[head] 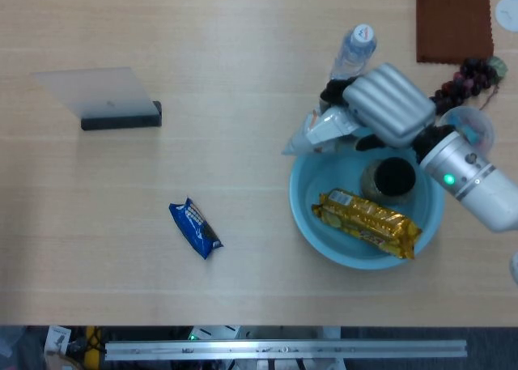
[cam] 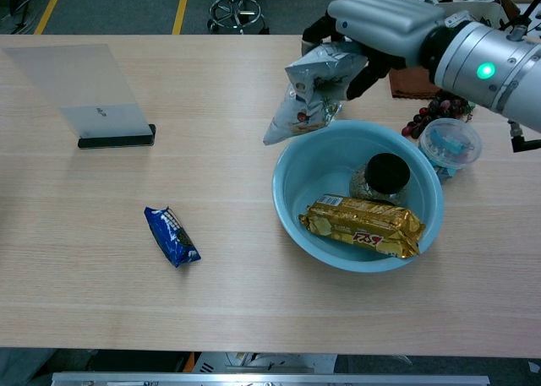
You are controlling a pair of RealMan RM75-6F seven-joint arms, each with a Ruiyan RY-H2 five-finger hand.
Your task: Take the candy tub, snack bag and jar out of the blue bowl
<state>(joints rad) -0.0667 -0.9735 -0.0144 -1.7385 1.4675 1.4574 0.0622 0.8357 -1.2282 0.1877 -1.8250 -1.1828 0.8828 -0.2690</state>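
Wooden desk (head: 243, 30): pale surface carrying everything, seen from the head and chest views.
Sign stand (head: 105, 99): far left, a frosted sheet leaning up from a dark base.
Blue wrapper (head: 195, 228): a small packet lying flat on the desk, left of the bowl and well apart from it.
Snack bag (cam: 311, 90): silver, lifted clear of the bowl and hanging tilted beyond its far-left rim, its lower corner pointing left.
Right hand (cam: 382, 24): grasping the snack bag by its top, dark fingers curled round the foil, silver back of the hand uppermost.
Left hand: neither view shows it.
Water bottle (head: 354, 53): beyond the bowl, partly behind the right hand in the head view.
Blue bowl (cam: 292, 196): on the desk at right, holding two things.
Jar (cam: 385, 174): upright inside the bowl toward its far side, dark lid on top.
Gold packet (cam: 363, 226): lying across the near part of the bowl, just in front of the jar.
Candy tub (cam: 448, 145): clear, with blue sweets inside, on the desk just right of the bowl, outside it.
Grapes (cam: 425, 117): dark bunch beside the candy tub.
Brown cloth (head: 453, 24): far right corner of the desk.
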